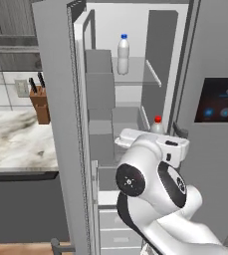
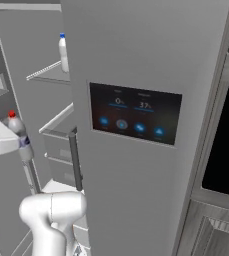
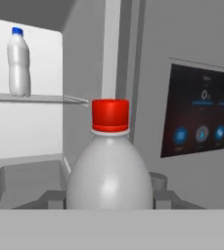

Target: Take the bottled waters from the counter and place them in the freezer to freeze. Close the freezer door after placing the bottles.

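Two bottles are in play. Red-cap bottle (image 3: 109,176) stands upright between the claw's fingers (image 3: 50,199), which press its body from either side at 9 and 3 o'clock in the hand view; the claw (image 3: 108,200) is closed on it. In the left base view that bottle (image 1: 157,124) peeks above the white hand, red cap up, at the freezer's (image 1: 135,25) mouth, about level with a middle shelf. In the right base view it (image 2: 18,132) sits at 9 o'clock, held beside the hand, its cap at the top.

Blue-cap bottle (image 1: 123,55) stands upright on an upper glass shelf (image 1: 148,74) inside the freezer, toward 12 o'clock of the red one in the left base view and at 10 o'clock of it in the hand view (image 3: 18,63). In the right base view it (image 2: 63,52) shows at the edge of the display door.

Freezer door (image 1: 60,124) stands swung open at 9 o'clock of the compartment, its grey bins (image 1: 99,82) facing inward. Display door (image 2: 136,115) with the black panel is shut at 3 o'clock. Drawers (image 1: 113,224) lie low in the compartment.

Beyond the open door, at 9 o'clock, lies the counter (image 1: 16,144), with a knife block (image 1: 40,104) at its back by the wall.
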